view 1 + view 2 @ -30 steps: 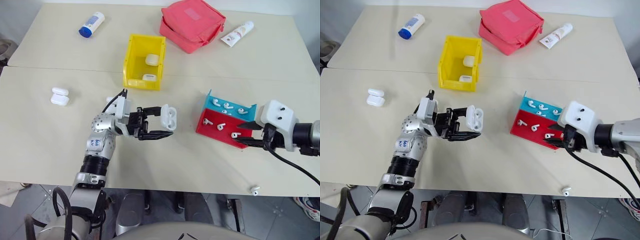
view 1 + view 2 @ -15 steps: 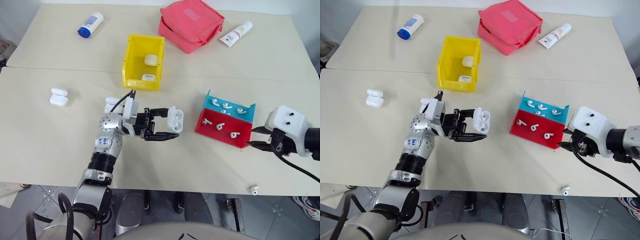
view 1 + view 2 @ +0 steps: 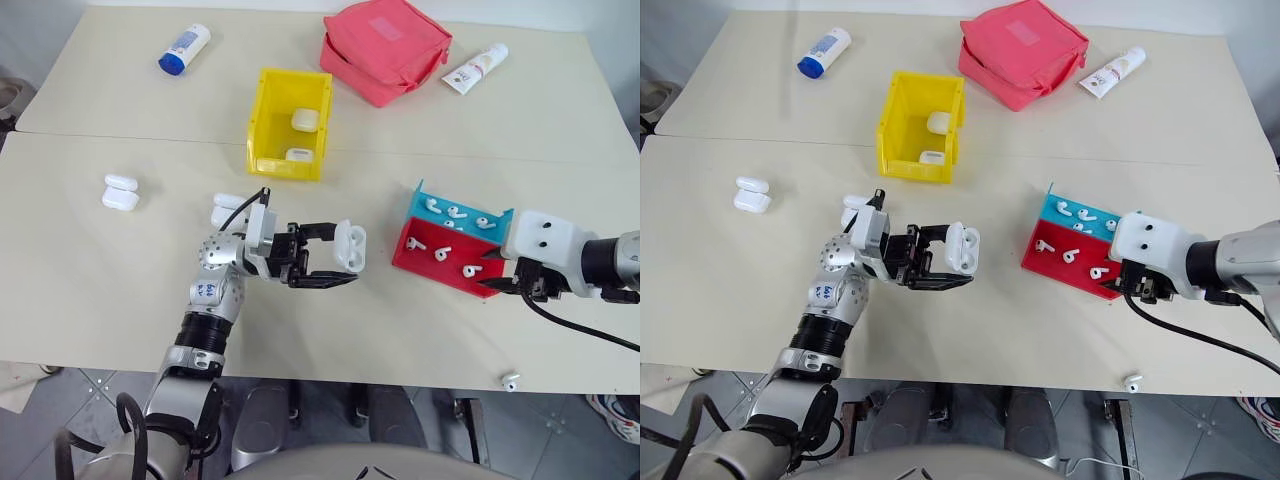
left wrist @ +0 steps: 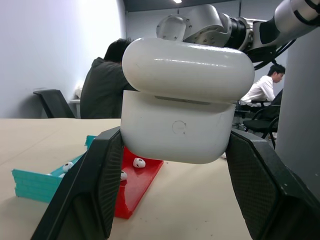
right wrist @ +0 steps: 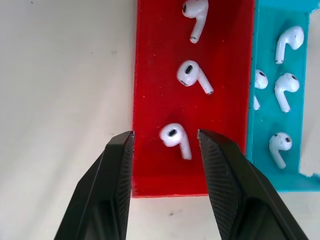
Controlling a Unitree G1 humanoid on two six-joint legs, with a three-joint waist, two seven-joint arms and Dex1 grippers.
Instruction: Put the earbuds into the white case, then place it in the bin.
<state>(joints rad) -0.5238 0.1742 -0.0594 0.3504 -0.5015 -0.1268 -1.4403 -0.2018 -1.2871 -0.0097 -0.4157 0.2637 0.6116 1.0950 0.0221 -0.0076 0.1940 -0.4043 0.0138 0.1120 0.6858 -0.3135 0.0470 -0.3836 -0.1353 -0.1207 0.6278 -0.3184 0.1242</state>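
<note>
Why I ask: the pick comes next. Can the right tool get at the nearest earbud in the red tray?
Probably yes: the right tool is open, its fingers straddling that earbud in the red tray, with nothing between.

Silver arms, black cables (white wrist housings)

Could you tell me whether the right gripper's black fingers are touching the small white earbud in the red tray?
Apart. In the right wrist view the right gripper stands open, its fingers either side of the earbud in the red tray, with red showing between.
</note>
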